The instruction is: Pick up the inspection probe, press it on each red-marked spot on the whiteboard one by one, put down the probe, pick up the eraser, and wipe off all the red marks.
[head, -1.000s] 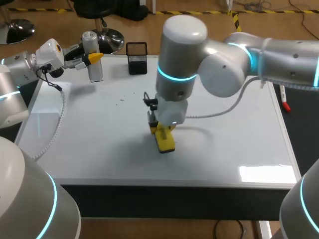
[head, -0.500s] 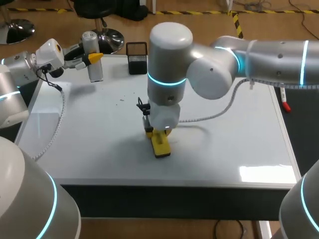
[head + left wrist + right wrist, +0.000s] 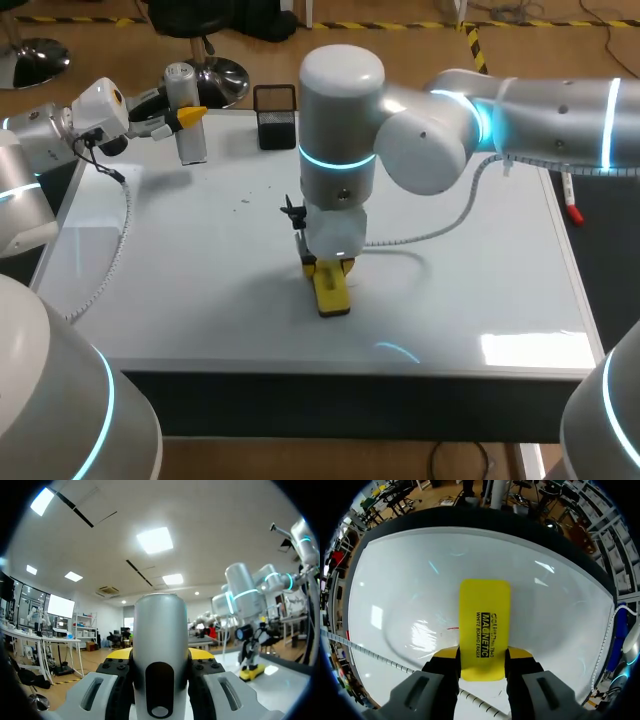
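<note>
Right hand (image 3: 483, 653) clamped on the eraser (image 3: 484, 620), left hand (image 3: 160, 654) gripping the probe (image 3: 189, 138), I wipe the whiteboard (image 3: 405, 570); a sweep over the faint red mark (image 3: 451, 628) looks next.

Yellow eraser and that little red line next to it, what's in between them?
Nothing. The right wrist view shows only bare whiteboard between the yellow eraser and the short red mark beside it.

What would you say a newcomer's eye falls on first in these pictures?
Most likely the bright yellow eraser, held by the right gripper and lying flat on the middle of the whiteboard, with a thin red mark beside it. Next comes the silver probe, held upright in the left gripper at the board's far left corner.
</note>
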Tool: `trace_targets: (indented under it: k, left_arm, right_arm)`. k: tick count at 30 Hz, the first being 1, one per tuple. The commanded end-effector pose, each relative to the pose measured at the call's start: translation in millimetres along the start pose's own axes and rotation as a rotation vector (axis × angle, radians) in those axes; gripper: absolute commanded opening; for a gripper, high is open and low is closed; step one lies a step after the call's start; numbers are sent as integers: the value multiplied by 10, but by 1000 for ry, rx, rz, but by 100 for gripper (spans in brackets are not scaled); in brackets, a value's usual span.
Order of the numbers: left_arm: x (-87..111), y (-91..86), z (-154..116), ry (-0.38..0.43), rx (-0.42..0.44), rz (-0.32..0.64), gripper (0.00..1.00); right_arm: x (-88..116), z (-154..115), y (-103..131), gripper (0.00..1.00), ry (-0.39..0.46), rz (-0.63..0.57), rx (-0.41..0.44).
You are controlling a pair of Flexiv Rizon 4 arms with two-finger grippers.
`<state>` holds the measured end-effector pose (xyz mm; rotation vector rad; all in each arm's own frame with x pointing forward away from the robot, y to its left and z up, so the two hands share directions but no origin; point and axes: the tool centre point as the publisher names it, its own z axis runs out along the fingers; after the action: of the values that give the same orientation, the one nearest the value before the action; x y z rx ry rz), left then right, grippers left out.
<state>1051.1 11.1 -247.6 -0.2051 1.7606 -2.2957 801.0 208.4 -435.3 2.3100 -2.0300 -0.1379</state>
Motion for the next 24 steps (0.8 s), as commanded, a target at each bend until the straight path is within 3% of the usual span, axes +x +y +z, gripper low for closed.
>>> trace_targets:
  k: [1,24]
  left_arm:
    - [7,-11,5,-2,0,2,0]
    - [7,-11,5,-2,0,2,0]
  right_arm:
    - [159,283,-53,0,4,12,0]
    - [592,487,-109,0,15,98,-37]
